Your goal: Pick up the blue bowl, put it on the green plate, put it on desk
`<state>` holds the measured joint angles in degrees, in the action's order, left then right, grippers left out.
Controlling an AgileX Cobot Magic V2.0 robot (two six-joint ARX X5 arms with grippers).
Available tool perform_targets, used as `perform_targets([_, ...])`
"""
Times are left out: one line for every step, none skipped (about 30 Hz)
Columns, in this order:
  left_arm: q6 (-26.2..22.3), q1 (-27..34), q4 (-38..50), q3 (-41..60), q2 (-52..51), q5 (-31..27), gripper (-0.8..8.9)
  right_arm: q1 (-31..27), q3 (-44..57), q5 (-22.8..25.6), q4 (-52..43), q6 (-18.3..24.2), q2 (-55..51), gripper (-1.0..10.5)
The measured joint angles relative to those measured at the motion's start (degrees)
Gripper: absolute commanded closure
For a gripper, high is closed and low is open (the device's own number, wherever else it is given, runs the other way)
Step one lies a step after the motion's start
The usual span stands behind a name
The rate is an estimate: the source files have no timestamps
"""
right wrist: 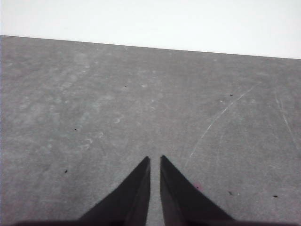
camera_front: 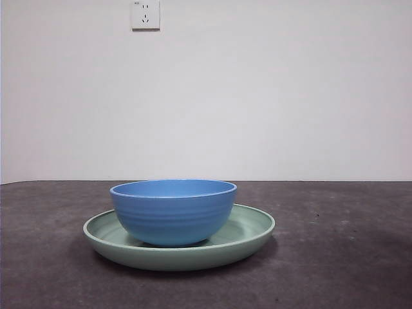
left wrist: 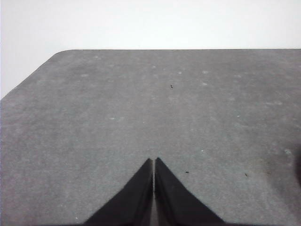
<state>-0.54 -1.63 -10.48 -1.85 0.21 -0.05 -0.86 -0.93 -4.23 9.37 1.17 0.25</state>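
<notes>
The blue bowl (camera_front: 173, 211) is sitting upright inside the green plate (camera_front: 252, 226), touching its floor and standing a little off the plate's middle, so that more bare green is showing on one side than on the other. The plate is lying flat on the worktop (camera_front: 347, 257), well in from the far edge, where the dark surface is meeting a pale wall. A white wall socket (camera_front: 145, 14) is showing high on that wall (above the bowl's side of the scene).

Neither arm is appearing in the front view. The left hand (left wrist: 154, 161) is hanging over bare worktop near a rounded corner of it, its two black jaws pressing together at the tips with nothing between them. The right hand (right wrist: 154, 159) is likewise hovering over bare worktop, its jaws standing only a thin slit apart and gripping nothing. A long pale scratch (right wrist: 221, 115) is running across the surface ahead of it. Neither wrist view is showing the bowl or the plate.
</notes>
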Motion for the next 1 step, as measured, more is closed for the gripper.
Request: perform_targets([0.0,0.0,0.0,0.0,0.0,0.0,8.06,0.0,0.0,0.0,0.0,0.0,0.0,9.2])
